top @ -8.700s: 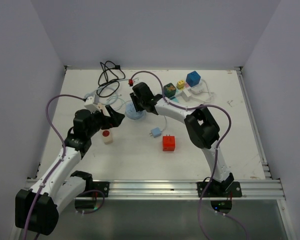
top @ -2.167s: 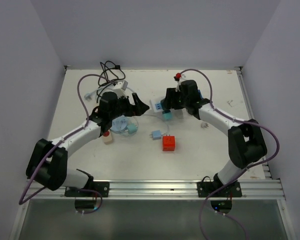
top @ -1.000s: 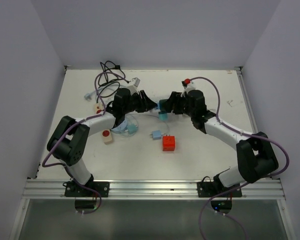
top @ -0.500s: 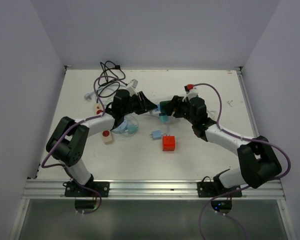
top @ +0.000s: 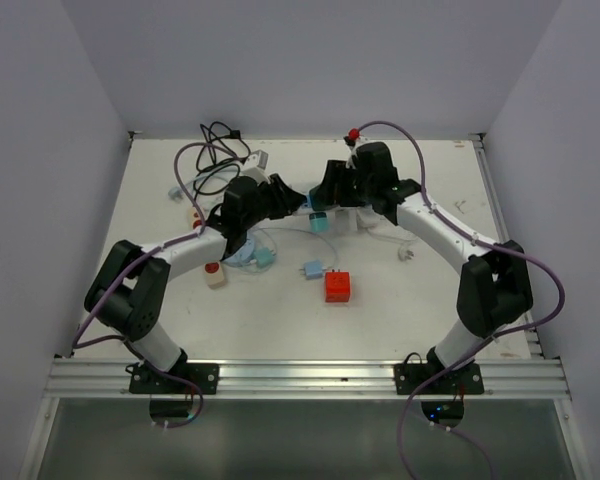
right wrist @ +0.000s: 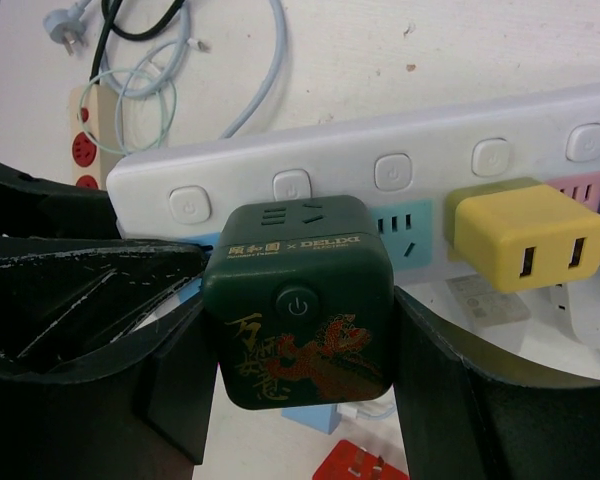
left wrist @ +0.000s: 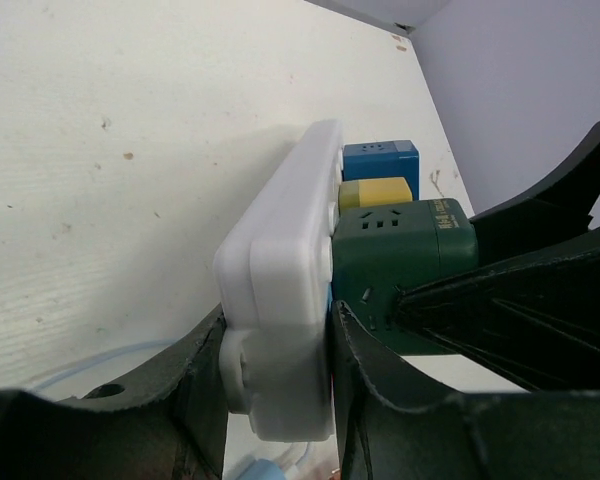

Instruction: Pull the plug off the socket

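Note:
The socket, a white power strip [right wrist: 430, 150] with a pale blue face, is held off the table between both arms. My left gripper [left wrist: 280, 390] is shut on its end [left wrist: 280, 330], one finger on each side. The plug, a dark green cube [right wrist: 298, 300] with a red dragon print, sits flush against the strip's face [left wrist: 405, 260]. My right gripper [right wrist: 298, 350] is shut on that plug, its fingers pressing the cube's two sides. From above, the two grippers meet nose to nose, left [top: 292, 200] and right [top: 327, 193].
A yellow plug [right wrist: 525, 235] and a blue one [left wrist: 380, 160] sit further along the strip. Below lie a red cube [top: 338, 286], a small light-blue plug [top: 312, 268], a beige block [top: 214, 272], a clear disc [top: 245, 250] and black cables [top: 218, 145].
Both grippers, now joined at the strip and green plug, have shifted toward the right side of the table. The right arm's wrist has swung back and up.

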Robot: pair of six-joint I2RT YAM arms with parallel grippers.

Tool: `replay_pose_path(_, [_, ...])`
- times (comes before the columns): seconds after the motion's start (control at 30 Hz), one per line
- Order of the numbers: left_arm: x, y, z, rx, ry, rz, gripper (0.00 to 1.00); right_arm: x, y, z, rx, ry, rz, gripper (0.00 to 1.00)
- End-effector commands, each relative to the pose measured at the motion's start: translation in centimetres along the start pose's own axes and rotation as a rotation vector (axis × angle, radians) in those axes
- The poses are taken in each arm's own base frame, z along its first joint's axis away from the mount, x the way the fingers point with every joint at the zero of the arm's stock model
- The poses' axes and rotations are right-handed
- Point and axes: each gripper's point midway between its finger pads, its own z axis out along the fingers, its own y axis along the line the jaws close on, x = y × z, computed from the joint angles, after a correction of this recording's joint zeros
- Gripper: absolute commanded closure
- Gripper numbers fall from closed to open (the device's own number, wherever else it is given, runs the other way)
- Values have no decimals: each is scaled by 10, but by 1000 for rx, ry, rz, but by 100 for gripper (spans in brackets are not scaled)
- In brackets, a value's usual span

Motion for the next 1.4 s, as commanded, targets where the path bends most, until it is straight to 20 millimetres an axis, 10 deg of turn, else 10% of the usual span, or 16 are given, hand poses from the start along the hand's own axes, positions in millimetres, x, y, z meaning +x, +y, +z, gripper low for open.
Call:
replay_pose_path(0.0, [17, 53, -6, -228, 14, 252, 100, -43, 28, -15, -80, -64, -33, 100])
replay_pose_path(0.4, [35, 78, -19, -317, 16, 336, 100, -42, 33, -22, -96, -16, -92, 100])
replay_pose_path(0.7, [29, 100, -24, -275, 49, -4, 100, -60, 38, -65, -187, -369, -134, 100])
replay_pose_path(0.97, [13, 113, -25, -278, 13, -96, 100, -37, 22, -65, -161, -376, -127, 100])
replay_pose_path(1.17, [13, 110, -21, -263, 17, -103, 100, -32, -16, -74, 59, -306, -78, 100])
replay_pose_path(1.37, [8, 100, -19, -234, 31, -92, 100, 23, -56, -68, 165, -169, 39, 98])
